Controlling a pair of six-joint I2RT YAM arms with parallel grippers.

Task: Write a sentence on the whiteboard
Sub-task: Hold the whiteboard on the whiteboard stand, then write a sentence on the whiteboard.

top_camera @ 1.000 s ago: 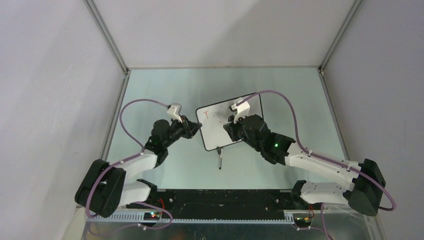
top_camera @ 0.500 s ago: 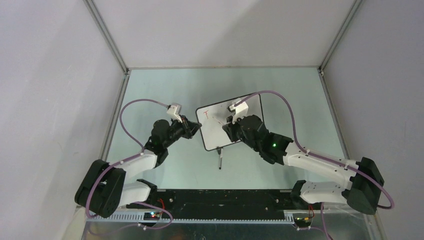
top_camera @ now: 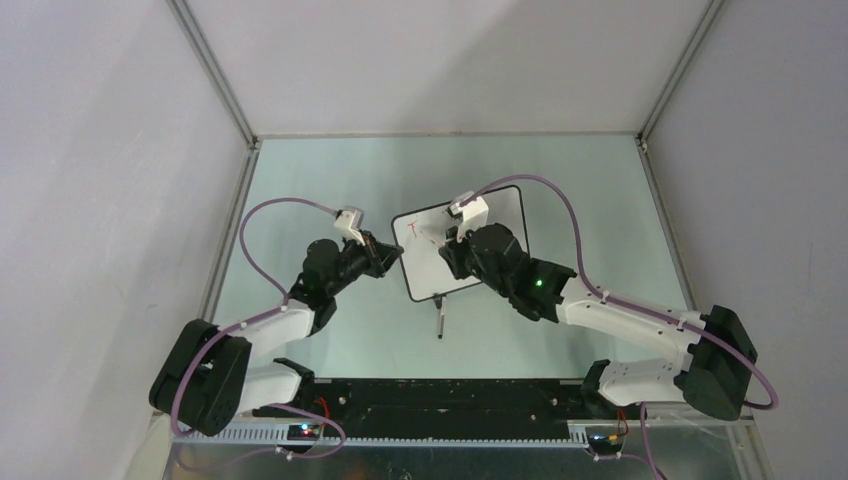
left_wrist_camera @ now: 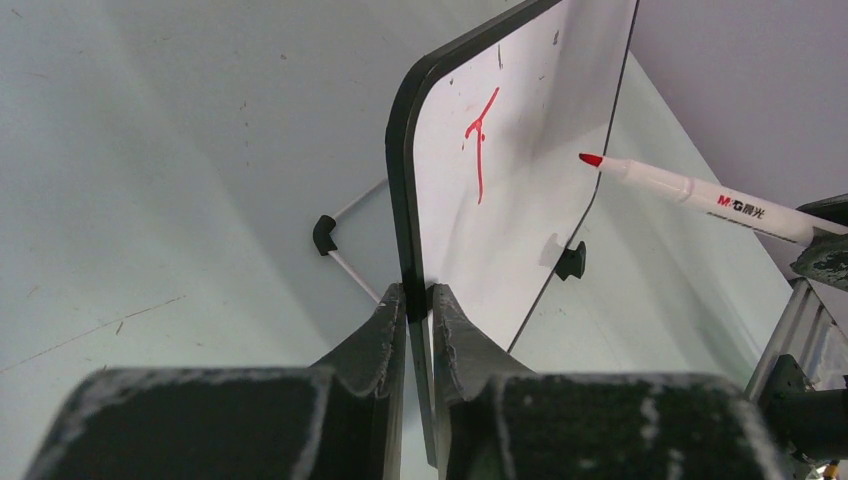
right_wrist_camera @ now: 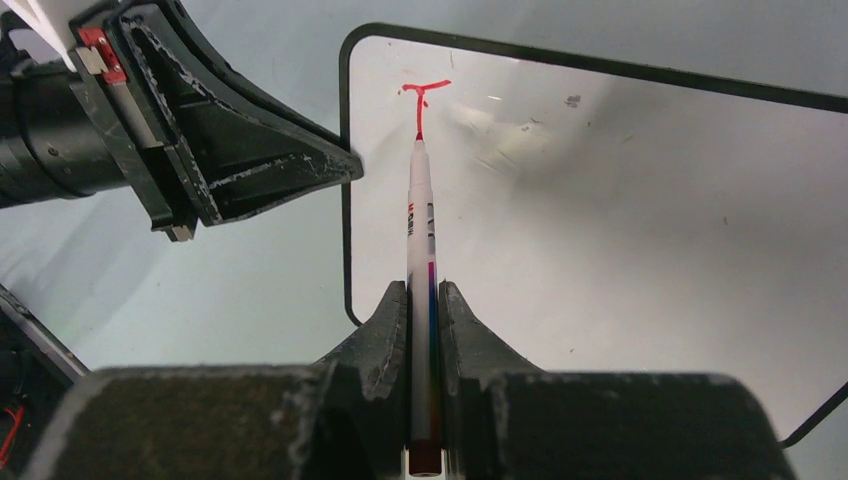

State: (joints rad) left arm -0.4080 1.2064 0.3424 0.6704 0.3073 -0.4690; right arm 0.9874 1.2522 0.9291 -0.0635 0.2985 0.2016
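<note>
The left gripper (left_wrist_camera: 418, 298) fills the bottom centre of the frame. Its two dark, scuffed fingers (left_wrist_camera: 372, 335) pinch the black frame of the whiteboard (left_wrist_camera: 530, 110), which stands on edge and runs off toward the upper right. A red letter T (left_wrist_camera: 479, 140) sits high on the glossy face (a few small dark specks dot it too). A white marker (left_wrist_camera: 700, 192) points in from the right, its red tip over the board's far edge; whether it touches cannot be told. A black foot (left_wrist_camera: 570, 262) rests on the pale green table (left_wrist_camera: 150, 150).
</note>
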